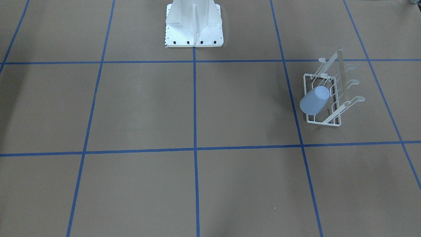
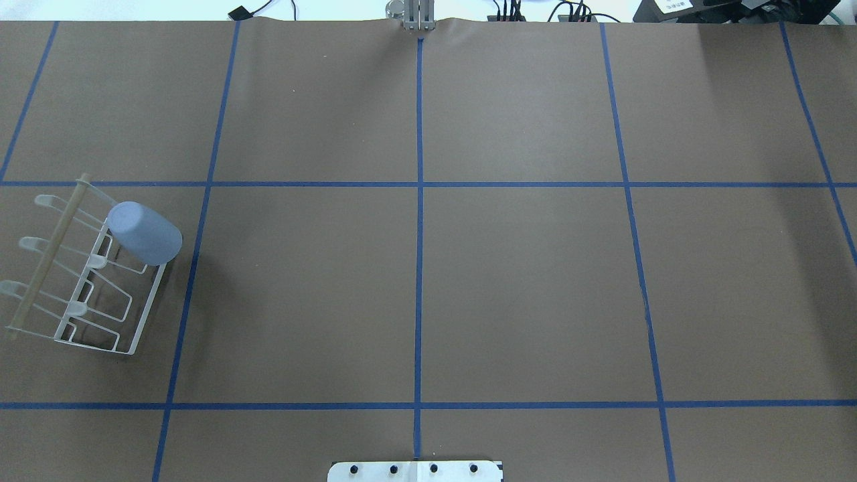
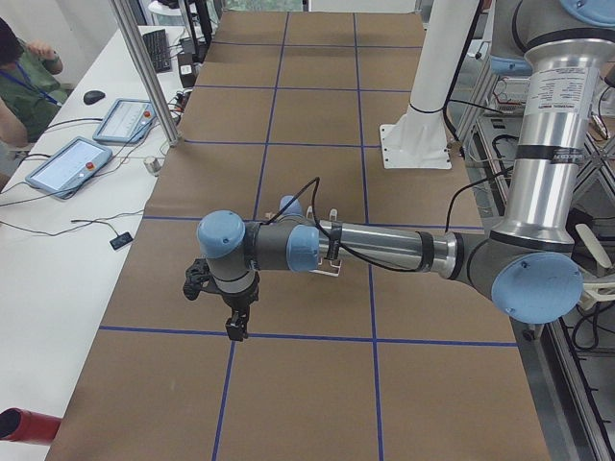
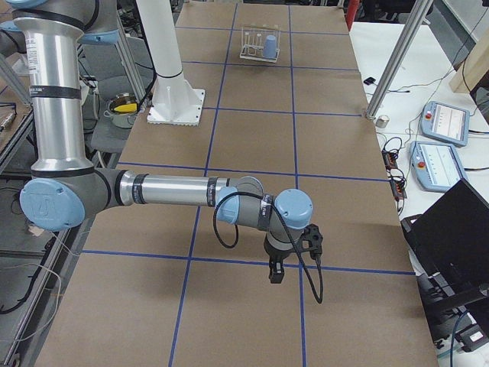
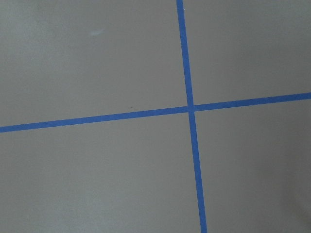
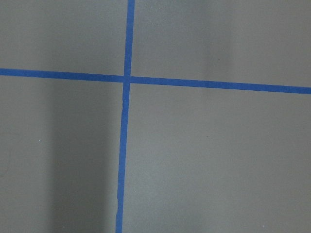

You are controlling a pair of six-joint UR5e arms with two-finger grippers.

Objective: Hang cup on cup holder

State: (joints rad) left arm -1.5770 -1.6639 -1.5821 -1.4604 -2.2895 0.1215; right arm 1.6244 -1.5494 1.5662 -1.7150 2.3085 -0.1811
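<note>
The cup (image 2: 144, 234) is hung slanted, base uppermost, at the 1 o'clock corner of the rack (image 2: 149, 308), so the task is judged done. Smooth tapered plastic is carried on thin white wire. The rack is set at 9 o'clock on the desk (image 2: 522, 281). The left end effector (image 3: 233, 333) and right end effector (image 4: 275, 277) are held well apart from it. Whether they are wide or narrow cannot be told.

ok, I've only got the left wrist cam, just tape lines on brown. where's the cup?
Observer: The cup is upended, tilted, over a prong of the rack, on the robot's left.
Operator: anything gripping it?
Observer: No. The left pincer hangs over bare table, apart from the rack; open or shut, I cannot tell.
Operator: right arm?
Observer: The right pincer points down over the table's opposite end.
</note>
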